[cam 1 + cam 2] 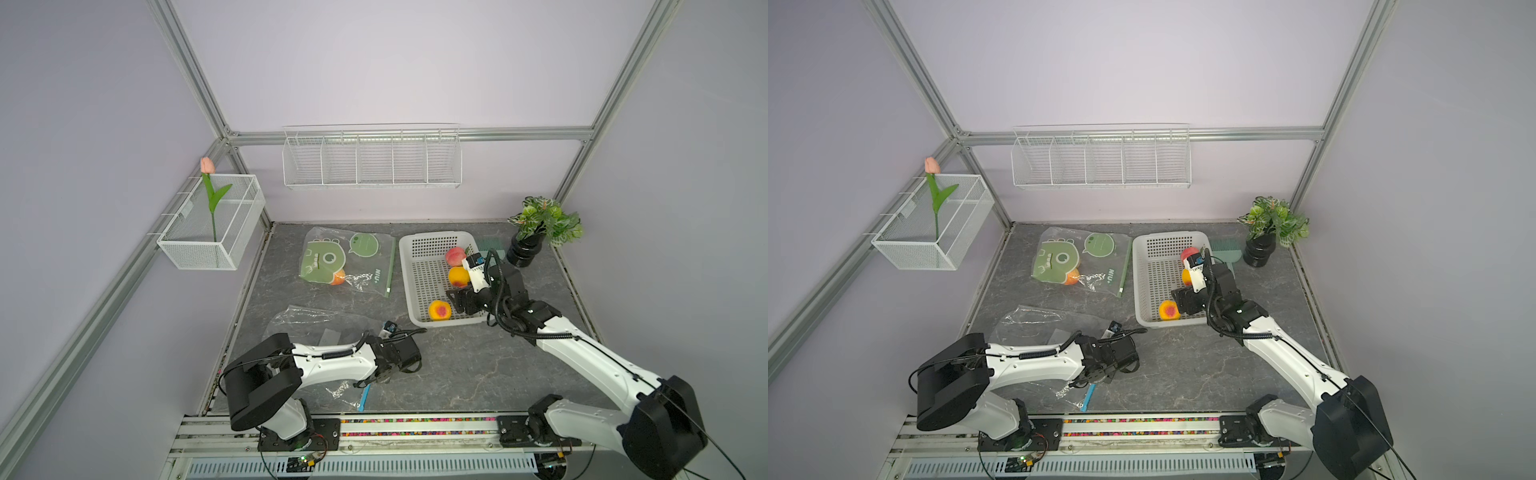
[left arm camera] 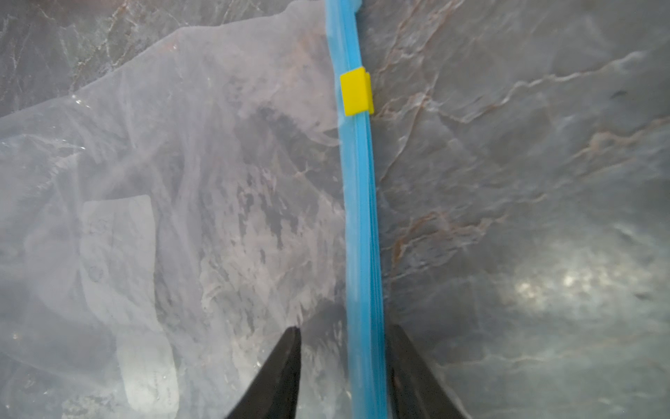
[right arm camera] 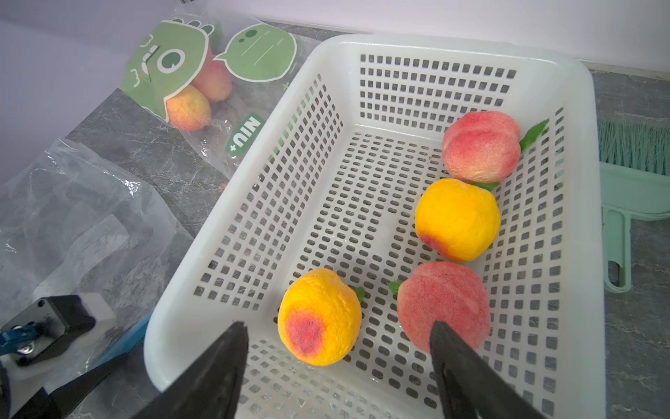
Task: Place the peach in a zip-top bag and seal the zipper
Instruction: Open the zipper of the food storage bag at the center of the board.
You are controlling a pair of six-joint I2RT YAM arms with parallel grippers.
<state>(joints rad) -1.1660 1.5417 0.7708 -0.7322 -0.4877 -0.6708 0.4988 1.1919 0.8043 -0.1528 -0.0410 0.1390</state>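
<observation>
I have the left gripper (image 2: 344, 328) down over the clear zip-top bag (image 1: 303, 320). Its fingers stand partly apart, one on each side of the blue zipper strip (image 2: 359, 217), and I see a gap on the bag side, so nothing is clamped. The strip is the bag's long edge. It runs from the front rail toward the back wall, on the side facing the basket (image 1: 405, 270).

Only the left wrist view shows the yellow slider (image 2: 356, 91), farther along the strip. In both top views the arm covers all but the strip's near end (image 1: 365, 397).

The right gripper (image 3: 337, 324) hangs wide open above the basket with nothing in it, the nearest yellow peach (image 3: 319, 317) showing between its fingers from above. Beside that one the right wrist view shows a pink peach (image 3: 443, 306), which the top views hide under the wrist. Another yellow peach (image 3: 456, 219) and a second pink one (image 3: 480, 147) lie beyond.

A green printed bag (image 1: 332, 257) lies flat behind the clear one; it holds two peaches, I think, though a top view shows only one. A green brush (image 3: 634, 163) and a potted plant (image 1: 540, 224) sit past the basket.
</observation>
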